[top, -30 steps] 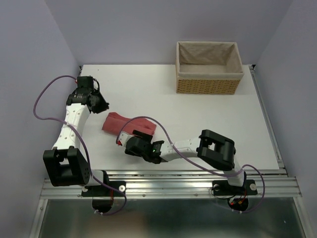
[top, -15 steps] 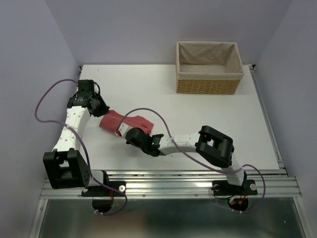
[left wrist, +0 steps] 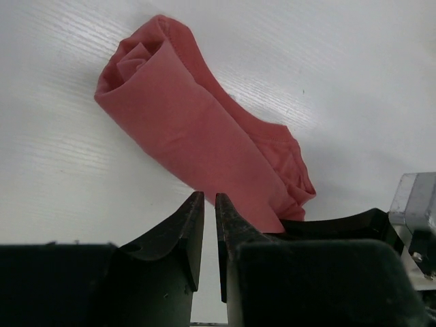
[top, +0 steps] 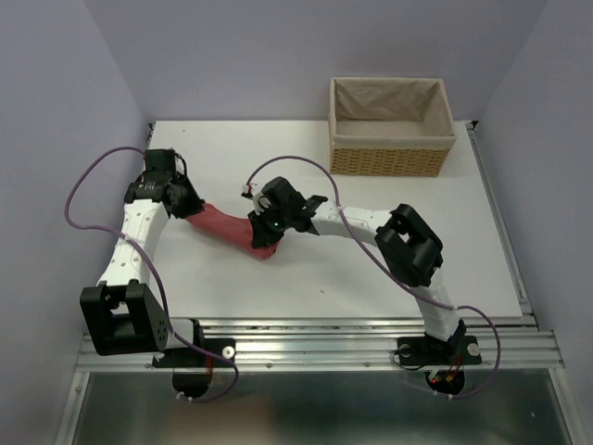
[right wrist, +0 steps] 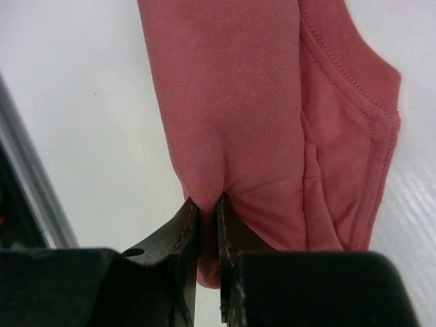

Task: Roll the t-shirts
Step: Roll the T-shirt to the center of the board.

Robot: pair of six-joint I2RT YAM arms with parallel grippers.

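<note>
Salmon-red soft cloth t-shirt (top: pixel 227 227), loosely rolled, is stretched btwn both hands on the white worktop (top: pixel 232 148), left of centre. A fold of it is clamped in the right hand (right wrist: pixel 204 204). Left hand (left wrist: pixel 209 197) fingers are seen nearly together at the cloth's edge; a pinch can't be confirmed. Lined wicker basket (top: pixel 389 162) is set well apart, back right.

The t-shirt (left wrist: pixel 197 136) is soft matt cloth, the table (left wrist: pixel 354 61) smooth plain white, the basket (top: pixel 387 161) woven wicker, cloth-lined.

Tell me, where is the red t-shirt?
Top view: the t-shirt is left of the table's middle, between the left gripper and the right gripper, which pinches it.
</note>
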